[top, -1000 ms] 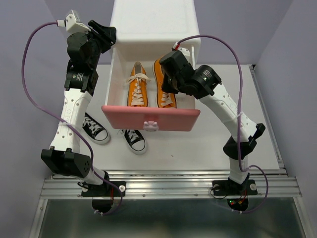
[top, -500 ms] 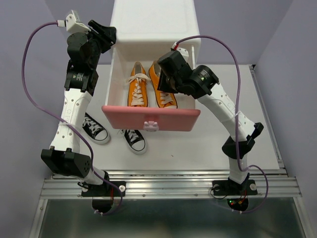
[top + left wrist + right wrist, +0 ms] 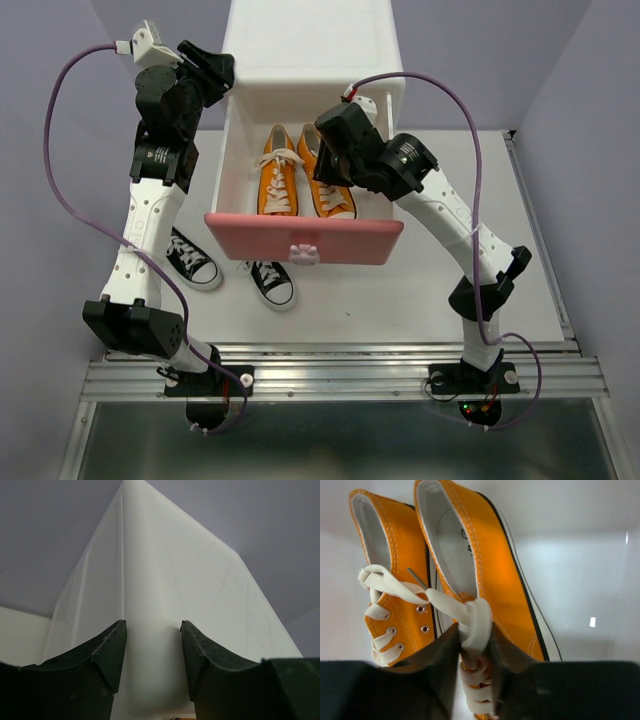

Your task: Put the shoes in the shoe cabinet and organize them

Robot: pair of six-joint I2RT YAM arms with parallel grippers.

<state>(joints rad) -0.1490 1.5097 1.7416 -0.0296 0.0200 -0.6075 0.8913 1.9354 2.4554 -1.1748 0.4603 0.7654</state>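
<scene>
The white shoe cabinet (image 3: 310, 45) stands at the back, with one pink-fronted drawer (image 3: 305, 232) pulled out. Both orange shoes lie side by side in it, the left one (image 3: 279, 182) and the right one (image 3: 333, 196). My right gripper (image 3: 328, 165) is down in the drawer, shut on the white laces of the right orange shoe (image 3: 487, 565), beside the left one (image 3: 390, 605). The two black shoes (image 3: 190, 258) (image 3: 271, 283) lie on the table, one left of the drawer front, the other poking out from under it. My left gripper (image 3: 215, 70) grips the cabinet's upper left corner (image 3: 150, 580), one finger on each side.
The drawer's pink front with its bunny knob (image 3: 305, 250) juts out toward the arms over the white table (image 3: 420, 290). The strip of drawer floor right of the shoes is bare white. A raised rail (image 3: 540, 230) runs along the table's right edge.
My right gripper has moved left inside the drawer with the right orange shoe, bringing it closer to the left orange shoe. The left arm has not moved.
</scene>
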